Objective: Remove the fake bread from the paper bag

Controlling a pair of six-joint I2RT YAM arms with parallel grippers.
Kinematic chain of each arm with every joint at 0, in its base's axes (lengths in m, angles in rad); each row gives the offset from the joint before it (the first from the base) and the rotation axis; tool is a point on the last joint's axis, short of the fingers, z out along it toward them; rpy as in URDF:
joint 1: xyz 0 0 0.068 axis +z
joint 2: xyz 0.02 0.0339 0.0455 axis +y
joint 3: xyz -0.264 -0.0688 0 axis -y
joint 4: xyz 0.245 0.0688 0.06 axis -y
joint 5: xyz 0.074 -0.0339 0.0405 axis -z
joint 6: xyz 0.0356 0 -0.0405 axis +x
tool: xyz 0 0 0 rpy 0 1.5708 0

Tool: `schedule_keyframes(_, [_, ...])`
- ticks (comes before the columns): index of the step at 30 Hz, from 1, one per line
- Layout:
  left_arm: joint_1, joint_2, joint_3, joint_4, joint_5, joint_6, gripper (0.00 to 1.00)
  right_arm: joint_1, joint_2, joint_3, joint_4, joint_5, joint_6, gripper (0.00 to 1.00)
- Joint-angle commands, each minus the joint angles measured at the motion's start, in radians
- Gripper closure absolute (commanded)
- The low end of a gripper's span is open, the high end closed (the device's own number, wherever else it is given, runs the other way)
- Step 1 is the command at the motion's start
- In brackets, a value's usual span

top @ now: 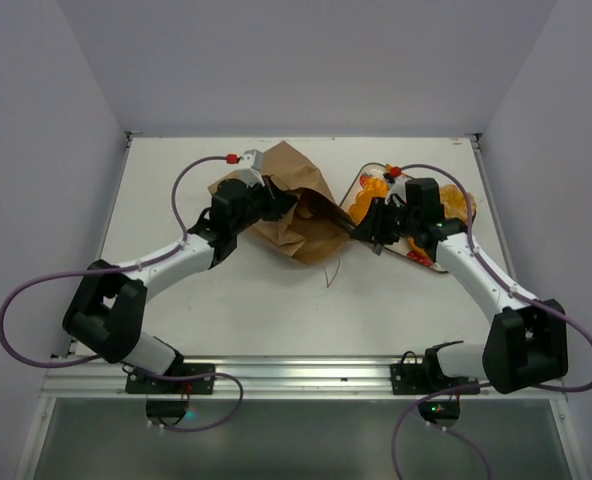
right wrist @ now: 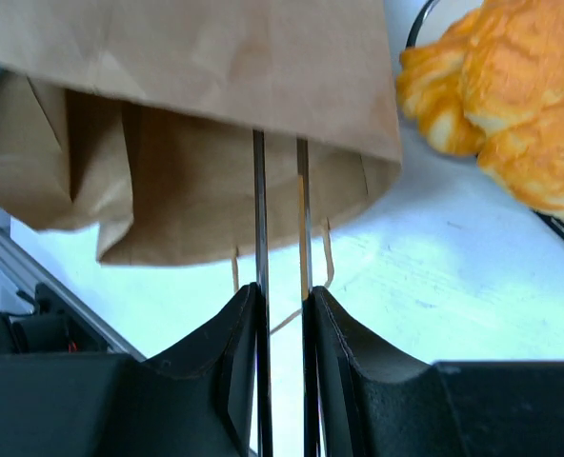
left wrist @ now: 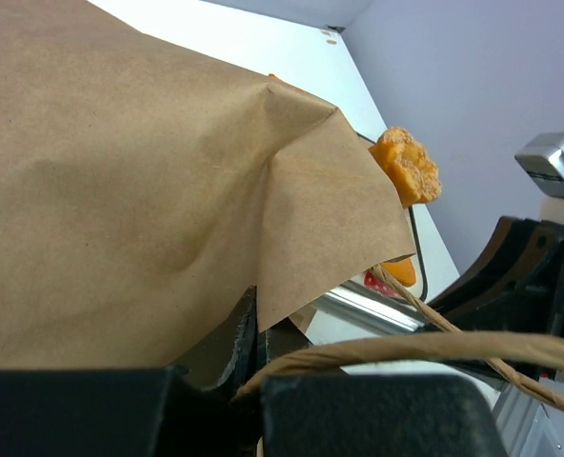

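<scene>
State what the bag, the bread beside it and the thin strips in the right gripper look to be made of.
The paper bag looks like matte brown kraft paper, going by its sharp creases and folds. The fake bread is probably plastic or foam: orange-golden, with a moulded crust texture and a slight sheen. The tongs are probably metal: thin, straight, rigid strips.

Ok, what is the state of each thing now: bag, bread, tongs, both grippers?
paper bag: lying crumpled on its side, mouth open.
fake bread: visible pieces lie outside the bag.
metal tongs: squeezed narrow, tips hidden inside the bag mouth.
left gripper: shut on the paper bag.
right gripper: shut on the metal tongs.
</scene>
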Motion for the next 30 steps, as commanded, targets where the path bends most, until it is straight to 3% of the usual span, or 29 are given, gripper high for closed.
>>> schedule_keyframes(1, [0.023, -0.042, 0.009, -0.003, -0.006, 0.024, 1.0, -0.009, -0.049, 0.045, -0.064, -0.091, -0.07, 1.0])
schedule_keyframes(18, [0.066, -0.111, 0.014, -0.099, -0.03, 0.02, 1.0, -0.038, -0.214, 0.137, -0.353, -0.24, -0.303, 1.0])
schedule_keyframes(30, [0.096, -0.134, 0.051, -0.151, -0.037, 0.041, 1.0, -0.044, -0.308, 0.176, -0.509, -0.194, -0.413, 1.0])
